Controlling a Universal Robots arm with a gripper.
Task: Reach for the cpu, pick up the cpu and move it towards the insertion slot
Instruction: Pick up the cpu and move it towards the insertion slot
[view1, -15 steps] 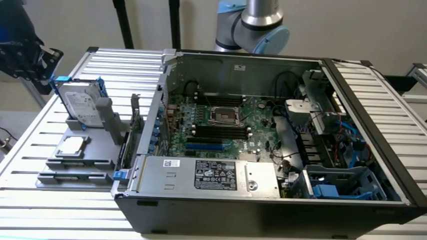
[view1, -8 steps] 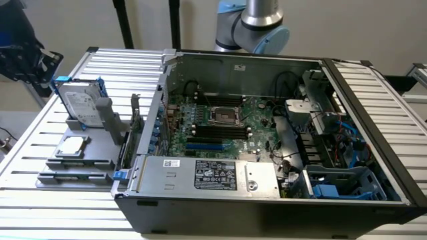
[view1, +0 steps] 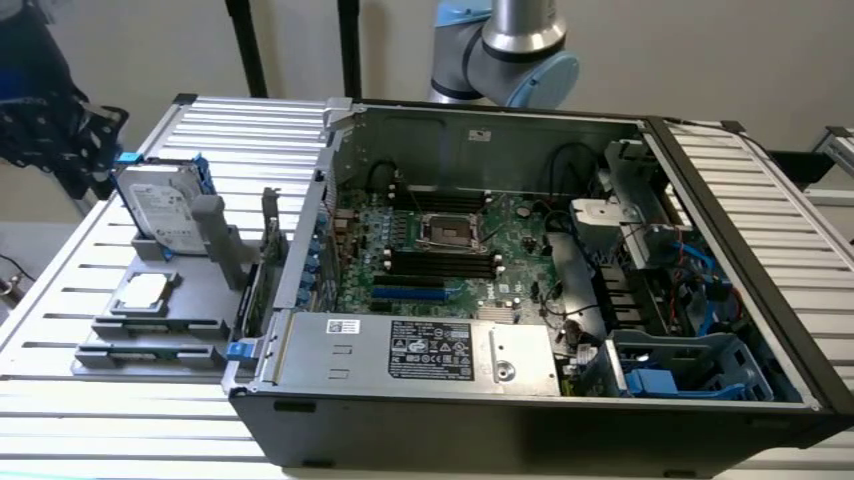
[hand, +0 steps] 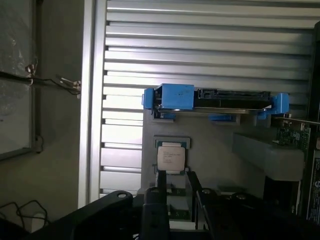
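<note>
reaching for: the cpu (hand: 171, 157), which lies flat with its metal top up in a shallow seat on the grey fixture (view1: 200, 305)
cpu's place: on the exterior view's left, outside the computer case (view1: 400, 405), near the upright hard drive (view1: 160, 205) in its blue-trimmed bracket; nothing touches it and it is not lifted
gripper: in the wrist view the gripper (hand: 176, 176) points toward the chip and, as far as i can judge, stands clear of it
fingers: the two dark fingers (hand: 161, 184) stand parted, with a gap between them and nothing in it
insertion slot: the insertion slot (view1: 450, 232) sits on the green board inside the case, a shiny frame round a dark centre, well apart from the chip
progress: early by my judgement; the reach is not yet finished and no grasp is made
handling: likely light, thin and quite stiff; the smooth metal lid looks slippery, and the underside is probably delicate, so no scraping or hard squeeze
where to hold: two opposite edges of the pale rim, jaws square to the sides; the seat seems to leave little edge exposed, so the pinch should be low and centred
risk: a skewed grip could tip the chip or let it slide out
</note>
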